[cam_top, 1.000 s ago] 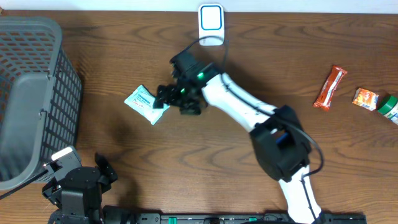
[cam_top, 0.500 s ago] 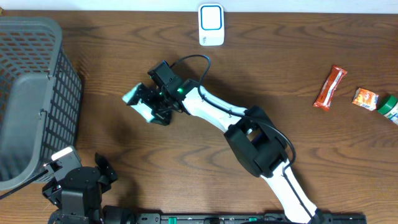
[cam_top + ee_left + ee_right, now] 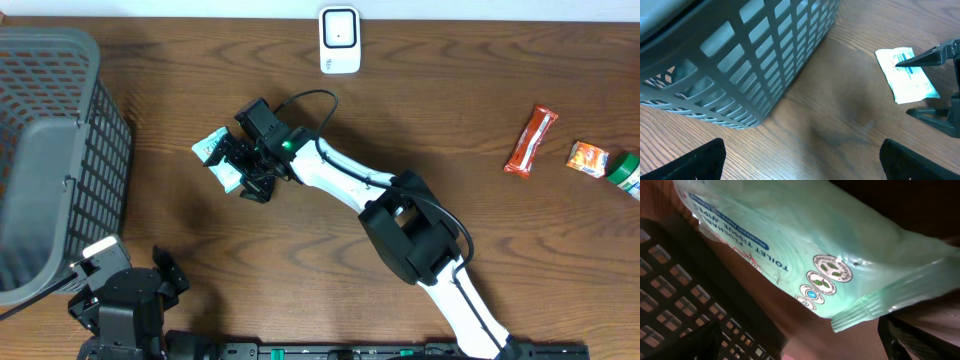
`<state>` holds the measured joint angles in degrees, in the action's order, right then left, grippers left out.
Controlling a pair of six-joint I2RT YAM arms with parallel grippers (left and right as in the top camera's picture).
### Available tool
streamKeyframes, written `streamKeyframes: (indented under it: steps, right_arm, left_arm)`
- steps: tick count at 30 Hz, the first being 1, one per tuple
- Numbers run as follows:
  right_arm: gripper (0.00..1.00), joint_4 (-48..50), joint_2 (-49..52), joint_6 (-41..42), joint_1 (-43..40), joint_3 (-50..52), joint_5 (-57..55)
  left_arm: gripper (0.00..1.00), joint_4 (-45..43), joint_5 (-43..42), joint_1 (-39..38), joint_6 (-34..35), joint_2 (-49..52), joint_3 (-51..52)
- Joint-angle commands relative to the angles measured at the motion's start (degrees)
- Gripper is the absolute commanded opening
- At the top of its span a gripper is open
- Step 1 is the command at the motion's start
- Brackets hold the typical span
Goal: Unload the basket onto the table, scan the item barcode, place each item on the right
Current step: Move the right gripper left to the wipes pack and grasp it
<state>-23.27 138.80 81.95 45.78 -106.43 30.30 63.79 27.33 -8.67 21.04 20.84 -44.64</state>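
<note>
Right, pickup step: the right gripper sits low over the wipes packet, jaws spread wide and straddling it, nothing pinched yet. The packet lies flat on the table, near the basket and well apart from the scanner at the far edge. The left gripper hangs parked beside the basket, jaws spread too, empty. Next call, I'd say: close on the packet, lift, carry it to the scanner, turn the barcode toward it. Trouble is, no barcode shows in any of the 3 views; the right wrist view gives only printed text and round logos. Whether a finger touches the film, can't tell.
</note>
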Motion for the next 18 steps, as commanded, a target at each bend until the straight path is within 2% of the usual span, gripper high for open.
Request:
streamKeyframes:
  steps: [1,6,10,13,16,18]
  right_arm:
    - [0.99,-2.08,7.15,-8.61,-1.2,4.44,-9.38]
    - [0.99,-8.48,2.89,-30.45,-1.2,3.28,-7.48]
    - [0.99,-17.44,-3.93,-45.9,-0.55,2.45,-16.65]
    - [0.99,-16.46,-6.14,-55.32,-0.46,1.97,-19.74]
    - [0.99,-14.25,-5.68,-60.67,-0.63,1.7,-20.72]
    - [0.94,-12.76,-5.53,-64.94,-0.7,1.7,-21.94]
  left_arm:
    - [0.98,0.07,0.35,0.28,0.26,0.0,-0.13]
    - [0.98,0.07,0.35,0.28,0.26,0.0,-0.13]
    - [0.98,0.07,0.35,0.28,0.28,0.0,-0.13]
    - [0.98,0.07,0.35,0.28,0.28,0.0,-0.13]
    - [0.98,0.07,0.35,0.28,0.26,0.0,-0.13]
    - [0.98,0.07,0.35,0.28,0.28,0.0,-0.13]
